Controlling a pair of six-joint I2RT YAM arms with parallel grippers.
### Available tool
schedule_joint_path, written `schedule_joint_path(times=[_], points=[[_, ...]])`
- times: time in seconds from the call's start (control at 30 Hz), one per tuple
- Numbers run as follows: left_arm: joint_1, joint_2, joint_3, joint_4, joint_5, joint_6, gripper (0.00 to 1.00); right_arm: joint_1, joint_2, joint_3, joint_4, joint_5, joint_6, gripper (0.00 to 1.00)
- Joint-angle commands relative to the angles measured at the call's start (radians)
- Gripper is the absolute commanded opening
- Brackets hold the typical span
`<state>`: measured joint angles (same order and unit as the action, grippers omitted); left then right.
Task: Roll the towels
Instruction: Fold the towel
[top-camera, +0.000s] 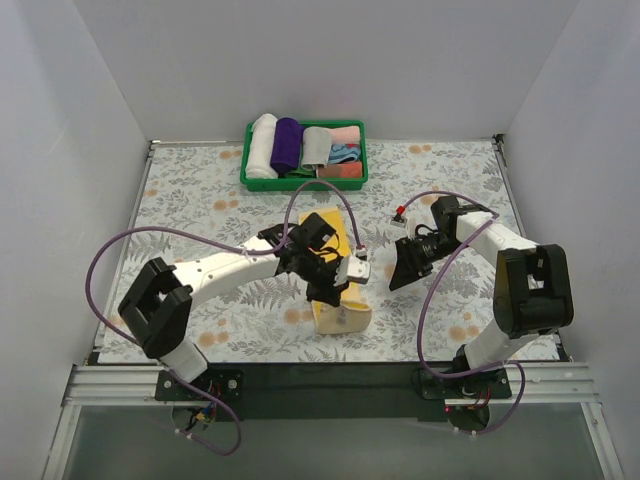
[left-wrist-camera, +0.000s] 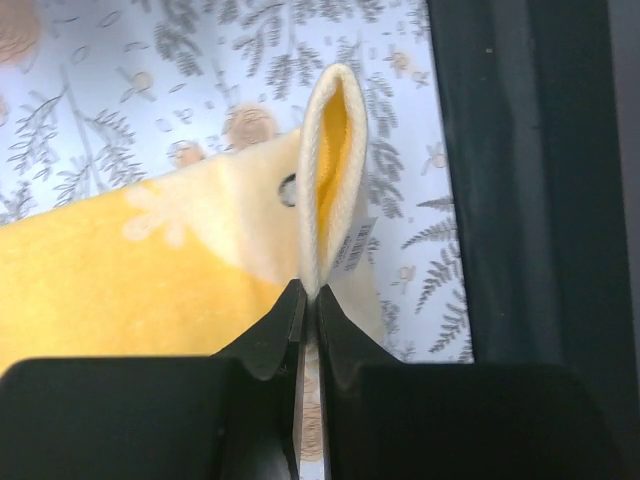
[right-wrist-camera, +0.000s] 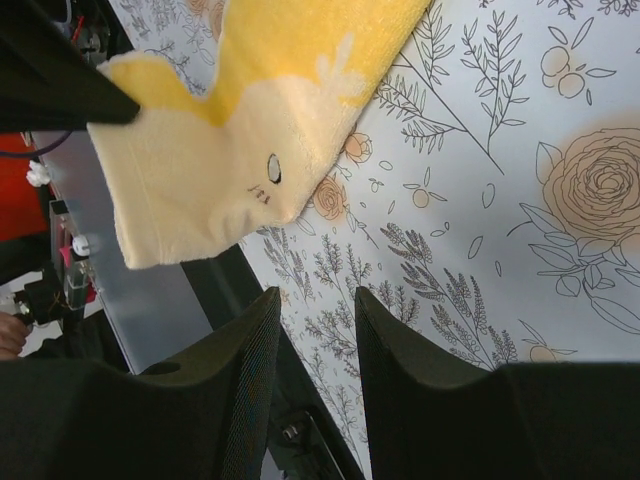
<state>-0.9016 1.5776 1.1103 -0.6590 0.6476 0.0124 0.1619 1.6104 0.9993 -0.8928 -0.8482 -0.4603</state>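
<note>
On the floral-patterned table (top-camera: 200, 200), the left gripper (left-wrist-camera: 308, 295) is pressed together on a raised fold of the pale yellow towel (left-wrist-camera: 150, 270), pinching the cloth so its edge stands up in a narrow loop between the fingertips. The yellow towel lies lengthwise at the middle of the table, its paler end just short of the near edge. A small sewn-in tag (left-wrist-camera: 355, 245) shows at the pinched edge, but its print is too fine to read. The towel's paler end also carries a small oval mark and a few short strokes, none of them legible as writing. Just to the right of the towel, the right gripper (right-wrist-camera: 317, 300) has its jaws partly apart and grips nothing. The grey towel (top-camera: 315, 147) sits rolled in the green basket (top-camera: 305, 183) at the middle of the far edge.
</note>
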Motion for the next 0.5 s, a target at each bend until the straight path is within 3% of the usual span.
schedule_joint_path(times=[0.0, 0.47], points=[[0.064, 0.051, 0.069, -0.060, 0.075, 0.073, 0.00, -0.005, 0.005, 0.015, -0.031, -0.037, -0.020, 0.37], [0.234, 0.245, 0.178, -0.008, -0.002, 0.150, 0.00, -0.007, 0.006, 0.010, -0.041, -0.048, -0.035, 0.36]])
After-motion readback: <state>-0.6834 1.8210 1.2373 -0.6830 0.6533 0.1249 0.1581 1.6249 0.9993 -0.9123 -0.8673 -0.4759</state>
